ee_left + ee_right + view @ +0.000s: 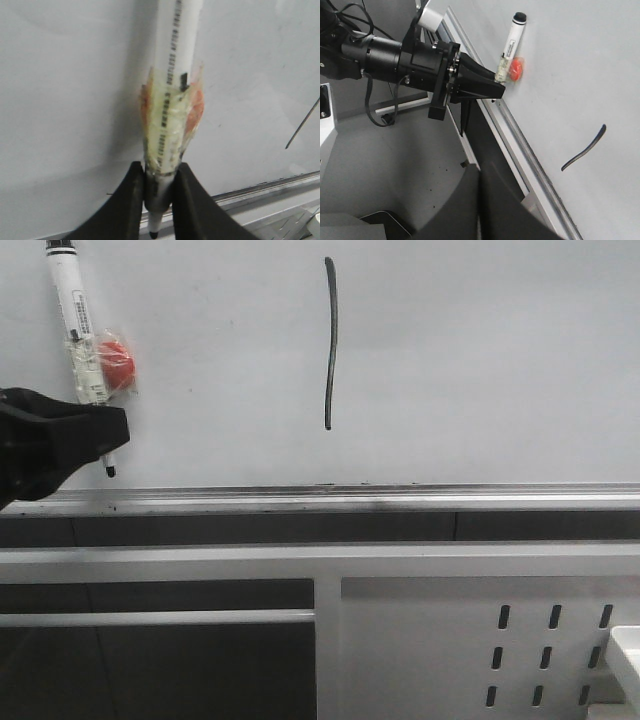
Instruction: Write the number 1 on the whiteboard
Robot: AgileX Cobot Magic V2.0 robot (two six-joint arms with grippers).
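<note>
Left hand [108, 435], low at the near left, grasps a marker [82, 335] upright, tip down. Number 1 [330, 340], near-vertical on the whiteboard [500, 360], lies well to its right. The right hand [485, 200] is clenched, empty.

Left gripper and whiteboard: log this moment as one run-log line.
left gripper: shut on marker | number 1: drawn on whiteboard | marker tip: off stroke, near rail | right gripper: shut, empty

- The number 1 [331, 340] stands near the middle of the whiteboard [480, 360].
- The marker [78, 330], in the left gripper [112, 430], is far left of it.
- The rail [400, 498] runs below.
</note>
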